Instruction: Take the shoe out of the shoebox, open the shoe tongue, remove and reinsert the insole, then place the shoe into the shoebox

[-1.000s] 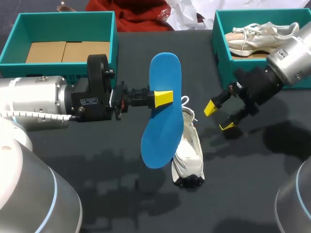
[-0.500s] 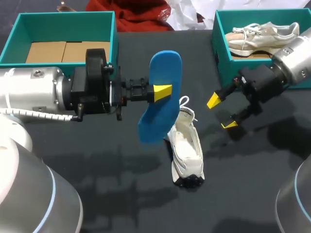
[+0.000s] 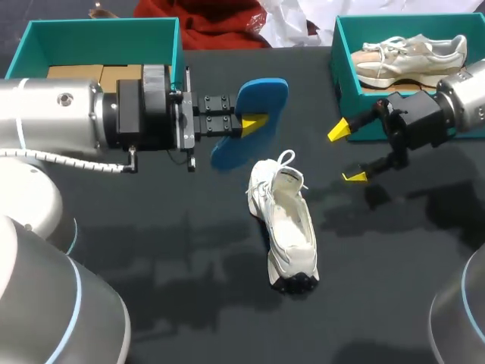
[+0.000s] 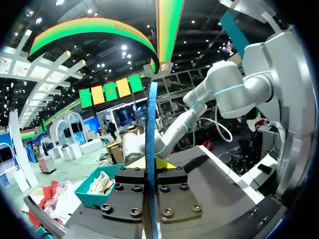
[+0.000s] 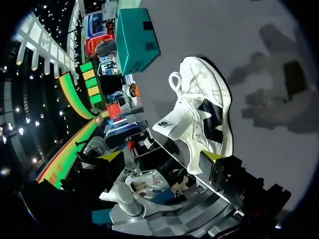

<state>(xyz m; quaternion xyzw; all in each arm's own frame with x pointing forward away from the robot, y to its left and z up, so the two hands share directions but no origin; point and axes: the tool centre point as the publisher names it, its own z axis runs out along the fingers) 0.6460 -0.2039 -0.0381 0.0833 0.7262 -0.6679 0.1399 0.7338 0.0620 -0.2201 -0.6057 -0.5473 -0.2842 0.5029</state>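
Notebook entry, single moment.

- Left gripper [image 3: 254,125] is gripping the blue insole [image 3: 261,95], one yellow-tipped finger on each face. In the left wrist view the insole is showing edge-on, standing straight up between the two fingers, so the grip is firm and narrow.
- The insole is hanging in the air above the black table [image 3: 189,250], beside the left teal shoebox [image 3: 179,53] and clear of the shoe.
- White shoe [image 3: 288,224] is lying mid-table with its opening facing up and its laces trailing loose at the far end. Nothing is touching it. In the right wrist view its tongue is standing pulled up, ahead of that gripper.
- Right gripper [image 3: 346,154] is hanging with its fingers spread wide and nothing between them. It is sitting just in front of the right teal shoebox [image 3: 339,68], between that box and the shoe, apart from both.
- Right teal shoebox is holding a second pale shoe [image 3: 409,57].
- Left teal shoebox is showing a cardboard liner [image 3: 83,76] on its floor.
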